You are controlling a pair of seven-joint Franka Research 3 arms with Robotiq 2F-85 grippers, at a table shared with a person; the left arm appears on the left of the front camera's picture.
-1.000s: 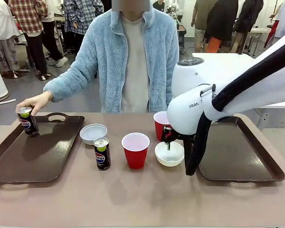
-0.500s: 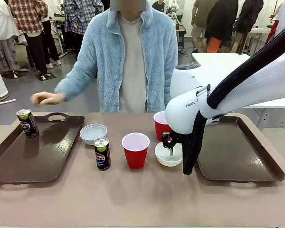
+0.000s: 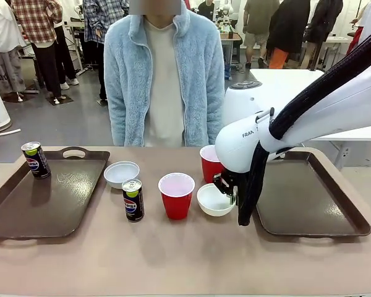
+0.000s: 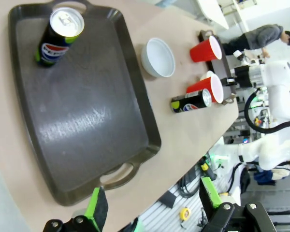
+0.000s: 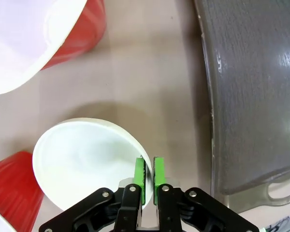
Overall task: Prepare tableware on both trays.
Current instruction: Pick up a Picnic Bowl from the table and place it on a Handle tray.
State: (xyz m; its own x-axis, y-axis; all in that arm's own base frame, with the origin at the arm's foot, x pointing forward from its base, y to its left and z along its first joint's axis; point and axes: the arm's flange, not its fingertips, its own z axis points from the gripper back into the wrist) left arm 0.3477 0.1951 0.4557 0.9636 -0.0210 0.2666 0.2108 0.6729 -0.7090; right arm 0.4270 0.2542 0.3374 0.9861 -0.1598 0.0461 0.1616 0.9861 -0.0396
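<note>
1. The left gripper (image 4: pixel 153 203) hangs short of the near end of the left tray (image 3: pixel 55 198). Its jaws stand wide apart with nothing between them.
2. The left tray lies at the left end of the table (image 3: pixel 173 260). In its far left corner, beside the cut-out handle, the tray can (image 3: pixel 35 159) stands upright. It is black with a yellow-green band at the top. The left wrist view shows the word "PEPSI" across its red, white and blue roundel.
3. The left bowl (image 3: pixel 122 173), white, sits on the table just beside the left tray's right rim.
4. The table can (image 3: pixel 133 200) stands upright on the table, nearer than the left bowl. It carries the same Pepsi roundel, turned to the camera, though its letters are too small to read.
5. The near cup (image 3: pixel 176 195), red with a pale inside, stands upright just right of the table can.
6. The far cup (image 3: pixel 207 162), also red, stands behind the right bowl (image 3: pixel 211 199).
7. The right gripper (image 3: pixel 226 187) has its jaws clamped on the right bowl's rim, one green pad inside the bowl and one outside. The bowl is between the near cup and the right tray (image 3: pixel 309 198).
8. The right arm (image 3: pixel 253 142) shows the letters "FRAN" in black on its white casing.
9. The right tray lies at the right end of the table.
</note>
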